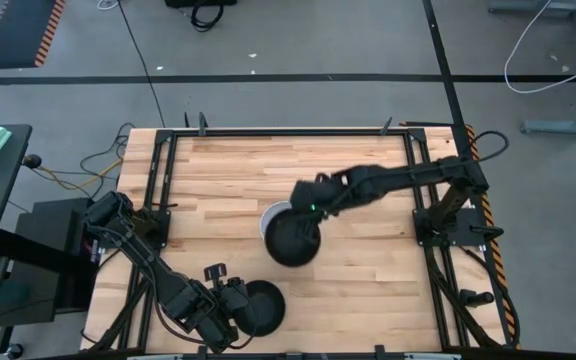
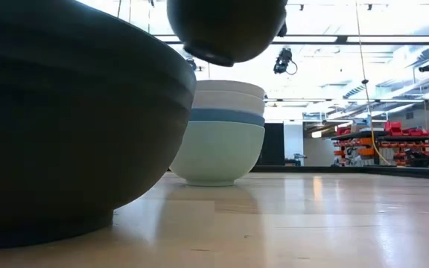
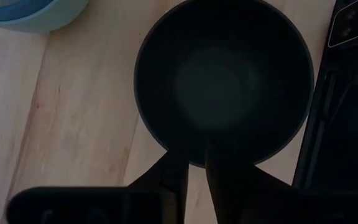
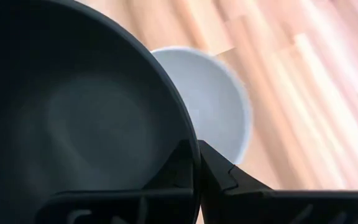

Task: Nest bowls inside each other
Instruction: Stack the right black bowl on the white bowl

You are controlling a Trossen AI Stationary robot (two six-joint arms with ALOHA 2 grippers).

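Note:
A stack of nested bowls (image 2: 222,134) stands on the table by the foot of its pale mint green bottom bowl, with a blue bowl and two white ones inside; its white top (image 1: 273,215) shows from above. My right gripper (image 1: 308,210) is shut on a black bowl (image 1: 293,240), which hangs in the air (image 2: 226,30) beside and above the stack. My left gripper (image 1: 240,305), near the table's near edge, is part open above a second black bowl (image 1: 263,305), which looms large in the low view (image 2: 51,112). My left gripper (image 3: 194,171) hovers over the second black bowl's rim (image 3: 191,160), not yet holding it. The fingers point down from above. The bowl sits upright with its foot (image 2: 43,223) on the table. My right gripper (image 4: 197,168) pinches the rim (image 4: 188,140) of the lifted black bowl, one finger inside and one outside, coming from above. The bowl is lifted clear and hangs open side up, above the level of the stack's top bowl (image 4: 216,106).
Black metal rails (image 1: 163,170) frame the wooden table on the left and right. A dark box (image 3: 347,93) stands close beside the bowl below the left gripper. Bare wood (image 1: 368,270) lies to the right of the stack and toward the far edge.

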